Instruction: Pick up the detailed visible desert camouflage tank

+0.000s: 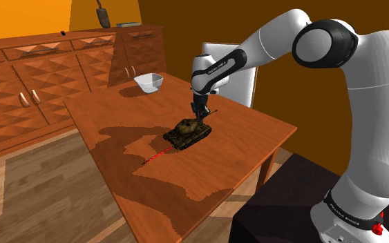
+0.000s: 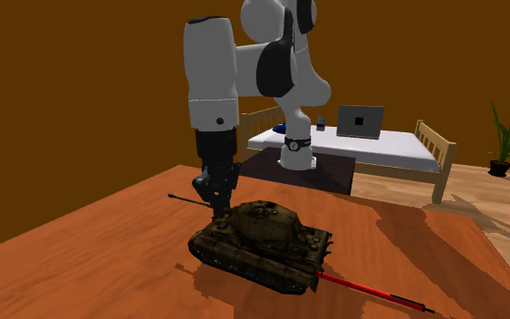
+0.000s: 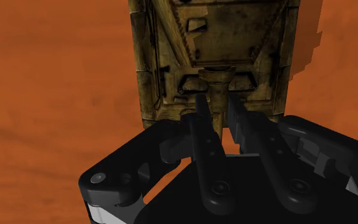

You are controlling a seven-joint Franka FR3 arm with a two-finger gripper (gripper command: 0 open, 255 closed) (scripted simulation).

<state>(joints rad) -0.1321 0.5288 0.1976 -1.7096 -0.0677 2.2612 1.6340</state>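
clamped with tool [image 3: 217, 105] on gun root [image 3: 217, 86] of camouflage tank [image 3: 215, 38], hull seemingly resting on counter [image 3: 56, 95]. lift straight and slow; keep squeeze firm, expect tail-heavy pivot.

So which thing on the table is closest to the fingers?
The brown camouflage tank, right at the fingers; the white bowl sits far off.

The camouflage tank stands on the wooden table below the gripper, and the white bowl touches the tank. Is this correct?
No. The shoulder view shows the white bowl standing apart from the tank, near the table's far edge. The tank does stand on the table below the gripper.
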